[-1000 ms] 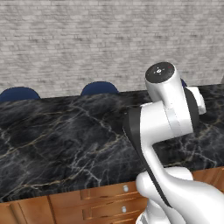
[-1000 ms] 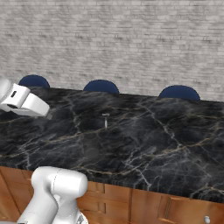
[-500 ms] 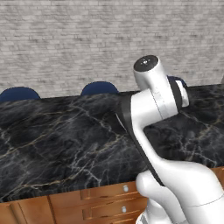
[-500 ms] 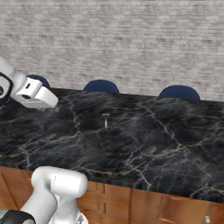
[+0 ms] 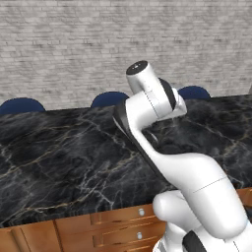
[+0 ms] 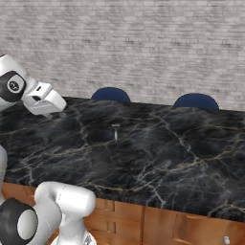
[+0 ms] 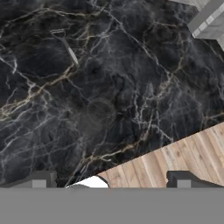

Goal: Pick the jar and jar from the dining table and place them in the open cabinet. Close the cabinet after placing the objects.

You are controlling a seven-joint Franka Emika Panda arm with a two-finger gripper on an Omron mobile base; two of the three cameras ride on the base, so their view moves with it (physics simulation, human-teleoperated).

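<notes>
The dining table (image 5: 59, 162) is a long black marble slab with white and gold veins, also seen as the dining table (image 6: 162, 158) and from above as the dining table (image 7: 109, 87). My gripper (image 6: 58, 111) hangs over its left end in the right base view. In the hand view the gripper (image 7: 112, 181) is open, its fingertips (image 7: 41, 179) far apart with nothing between them, above the table's edge. The arm hides the hand in the left base view. A faint, see-through glass jar stands on the marble near the utensil; the cabinet is out of view.
A thin grey utensil (image 6: 115, 132) lies on the marble, also seen as the utensil (image 7: 66, 43). Blue chairs (image 6: 111, 94) stand behind the table against a grey brick wall. Wooden drawer fronts (image 5: 118, 226) run below the top. Wood floor (image 7: 183, 153) lies beyond the table's edge.
The arm has swung and risen: its upper joint moved left in the left base view, and the hand came further right over the table's left end. The base has not moved.
</notes>
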